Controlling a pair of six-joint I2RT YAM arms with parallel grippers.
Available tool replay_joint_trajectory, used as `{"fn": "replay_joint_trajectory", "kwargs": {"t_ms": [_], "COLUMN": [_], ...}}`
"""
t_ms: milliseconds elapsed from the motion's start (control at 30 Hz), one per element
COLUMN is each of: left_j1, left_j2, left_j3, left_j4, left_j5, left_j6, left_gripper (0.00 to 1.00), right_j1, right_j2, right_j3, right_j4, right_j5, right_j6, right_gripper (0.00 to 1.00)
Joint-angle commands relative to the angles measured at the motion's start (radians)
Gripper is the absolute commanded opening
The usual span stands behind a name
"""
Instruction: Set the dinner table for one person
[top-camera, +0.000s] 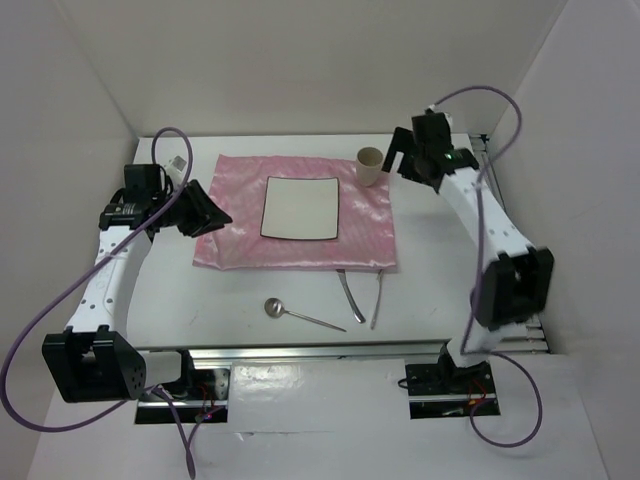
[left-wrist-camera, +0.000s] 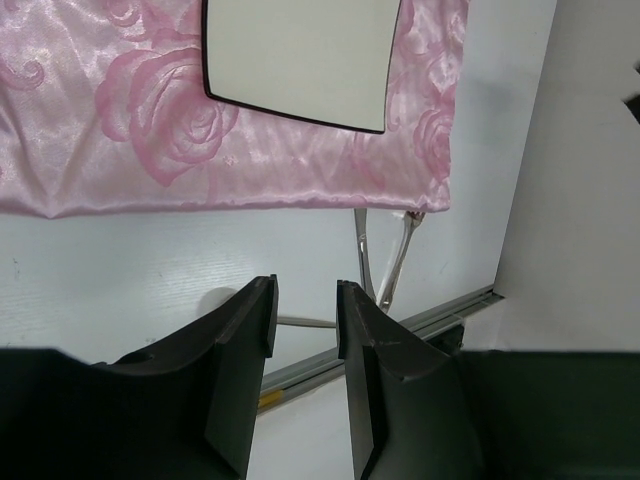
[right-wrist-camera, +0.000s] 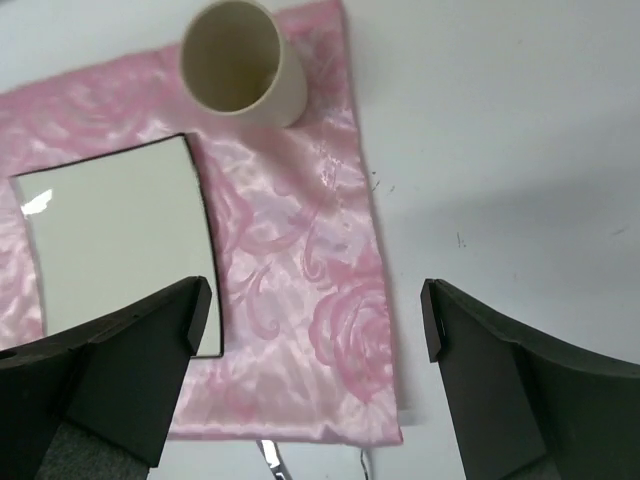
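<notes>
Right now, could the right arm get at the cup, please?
Probably yes. The cup stands on a corner of the mat just ahead of the right gripper, whose jaws are wide open, and nothing lies between them.

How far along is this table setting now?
Done: pink mat laid, square plate on it, cup at its far right corner. In hand: nothing; left claw and right claw are open, empty. Left: spoon and two other utensils lie on the table near the mat's front edge, not beside the plate.
</notes>
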Motion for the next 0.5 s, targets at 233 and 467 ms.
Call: {"fn": "replay_joint_trajectory", "kwargs": {"t_ms": [233, 467], "left_j1": [-0.021, -0.039], "left_j2": [-0.016, -0.016], "left_j3": [-0.017, -0.027], "left_j4": [0.049, 0.049], "left_j5": [0.010, -0.010], "left_j6": [0.028, 0.019], "left_gripper": [0.47, 0.47], "right_j1": [0.070, 0.257], "right_j2": [-0.523, -0.599], "right_j3": [-0.718, -0.963], "right_j4": [0.002, 0.013], "right_j5": [-0.138, -0.182], "right_j6": [0.135, 0.330], "right_gripper": [0.93, 0.73]}}
